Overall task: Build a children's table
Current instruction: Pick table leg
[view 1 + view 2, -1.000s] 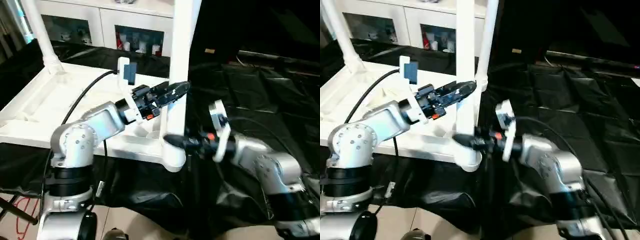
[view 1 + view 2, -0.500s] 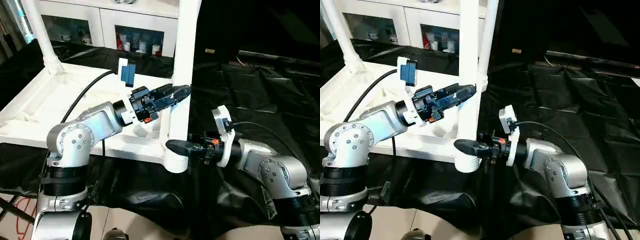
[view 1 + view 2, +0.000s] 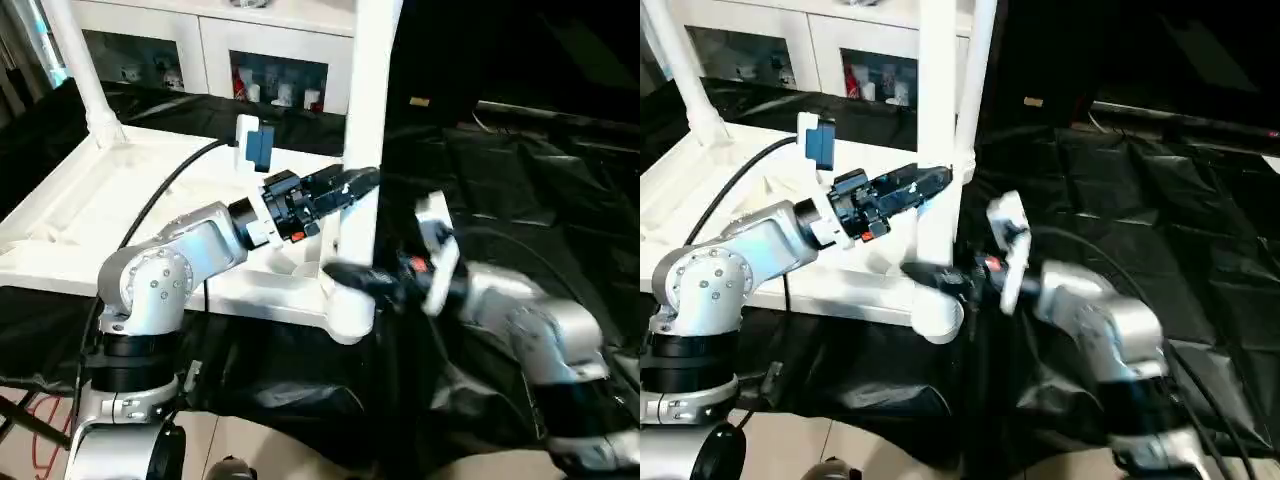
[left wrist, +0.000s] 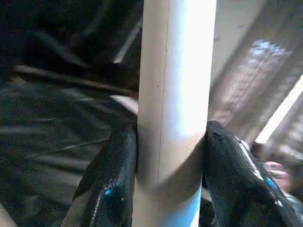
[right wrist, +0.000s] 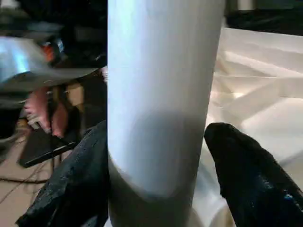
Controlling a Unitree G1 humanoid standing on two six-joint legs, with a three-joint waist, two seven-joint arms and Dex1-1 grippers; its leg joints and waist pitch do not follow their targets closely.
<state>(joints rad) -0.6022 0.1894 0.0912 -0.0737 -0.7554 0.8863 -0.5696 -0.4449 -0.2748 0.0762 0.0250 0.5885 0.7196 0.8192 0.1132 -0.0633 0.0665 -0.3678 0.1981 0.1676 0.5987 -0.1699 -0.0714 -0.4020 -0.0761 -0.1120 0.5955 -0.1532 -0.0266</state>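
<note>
The children's table (image 3: 150,215) lies upside down on black sheeting, ribbed underside up, and the near leg (image 3: 362,130) stands upright in its corner socket, rising out of the top of the head views. Another leg (image 3: 85,75) stands at the far left corner, and a 3rd (image 3: 978,70) shows behind the near one.

The left gripper (image 3: 352,184) clamps the near leg partway up, its fingers (image 4: 113,175) pressed against both sides of the shaft. The right gripper (image 3: 345,277) sits low at the base, near the socket collar. In the last second its fingers (image 5: 246,170) have spread: the right wrist view shows one standing clear of the leg, and the arm is smeared with motion. I read that as a release and re-grip during a turn, so this leg is probably still being seated and 1 more remains.

The black sheeting (image 3: 1160,210) covers the work surface, creased and glossy. Behind it stands a white cabinet (image 3: 215,50) with glass doors and small items inside. A person's hand (image 5: 45,111) shows in the right wrist view
</note>
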